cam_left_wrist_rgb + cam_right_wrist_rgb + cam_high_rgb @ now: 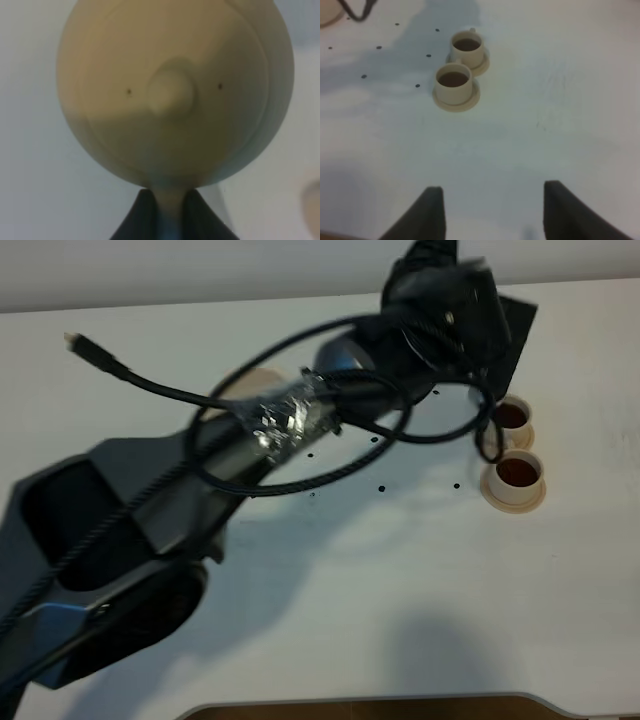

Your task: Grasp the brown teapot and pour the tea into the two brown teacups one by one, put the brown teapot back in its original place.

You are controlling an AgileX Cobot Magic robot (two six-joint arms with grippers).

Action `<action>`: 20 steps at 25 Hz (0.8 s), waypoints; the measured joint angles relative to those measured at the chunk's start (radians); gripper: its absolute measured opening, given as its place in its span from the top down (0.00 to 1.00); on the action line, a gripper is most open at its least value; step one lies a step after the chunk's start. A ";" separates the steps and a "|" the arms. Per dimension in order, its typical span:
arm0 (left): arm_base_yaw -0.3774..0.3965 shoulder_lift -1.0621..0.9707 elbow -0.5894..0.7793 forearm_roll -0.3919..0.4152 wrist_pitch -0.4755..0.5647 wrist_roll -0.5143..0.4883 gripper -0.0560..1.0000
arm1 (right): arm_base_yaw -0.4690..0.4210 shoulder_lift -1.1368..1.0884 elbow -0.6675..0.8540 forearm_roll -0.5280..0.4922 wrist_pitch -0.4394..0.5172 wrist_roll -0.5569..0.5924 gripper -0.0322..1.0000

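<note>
The brown teapot (170, 95) fills the left wrist view, lid knob facing the camera, upright and lifted above the table. My left gripper (167, 210) is shut on its loop handle. In the high view the left arm (300, 420) reaches across to the far right and hides the teapot. The two brown teacups (513, 418) (517, 473) stand on their saucers at the right, both holding dark tea (453, 79). The large tan saucer (248, 383) shows partly behind the arm. My right gripper (492, 215) hovers open over bare table, short of the cups (466, 47).
A black cable (330, 465) loops around the left arm above the table's middle. Small black dots (381, 487) mark the white tabletop. The table's front edge (360, 705) runs along the near side. A dark flat part of the left arm shows above the cups.
</note>
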 joint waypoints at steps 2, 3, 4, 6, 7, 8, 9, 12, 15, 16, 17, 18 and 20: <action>0.000 -0.022 0.000 -0.073 0.063 -0.033 0.83 | 0.000 0.000 0.000 0.000 0.000 0.000 0.55; 0.000 -0.030 0.000 -0.106 0.091 -0.052 0.83 | 0.000 0.000 0.000 0.000 0.000 0.000 0.55; 0.000 -0.033 0.000 -0.149 0.125 -0.072 0.83 | 0.000 0.000 0.000 0.000 0.000 0.000 0.55; 0.000 -0.034 0.000 -0.232 0.187 -0.114 0.83 | 0.000 0.000 0.000 0.000 0.000 0.000 0.55; 0.001 -0.034 0.000 -0.267 0.207 -0.142 0.83 | 0.000 0.000 0.000 0.000 0.000 0.000 0.55; 0.006 -0.034 0.000 -0.313 0.227 -0.170 0.83 | 0.000 0.000 0.000 0.000 0.000 0.000 0.55; 0.011 -0.034 0.000 -0.363 0.236 -0.195 0.83 | 0.000 0.000 0.000 0.000 0.000 0.000 0.55; 0.034 -0.033 0.000 -0.513 0.236 -0.262 0.83 | 0.000 0.000 0.000 0.000 0.000 0.000 0.55; 0.053 -0.012 0.000 -0.612 0.237 -0.304 0.83 | 0.000 0.000 0.000 0.000 0.000 0.000 0.55; 0.057 0.000 0.000 -0.620 0.237 -0.313 0.83 | 0.000 0.000 0.000 0.000 0.000 0.000 0.55; 0.058 0.015 0.000 -0.624 0.238 -0.323 0.83 | 0.000 0.000 0.000 0.000 0.000 0.000 0.55; 0.060 0.030 0.000 -0.624 0.238 -0.333 0.83 | 0.000 0.000 0.000 0.000 0.000 0.000 0.55; 0.062 0.049 0.000 -0.626 0.238 -0.343 0.83 | 0.000 0.000 0.000 0.000 0.000 0.000 0.55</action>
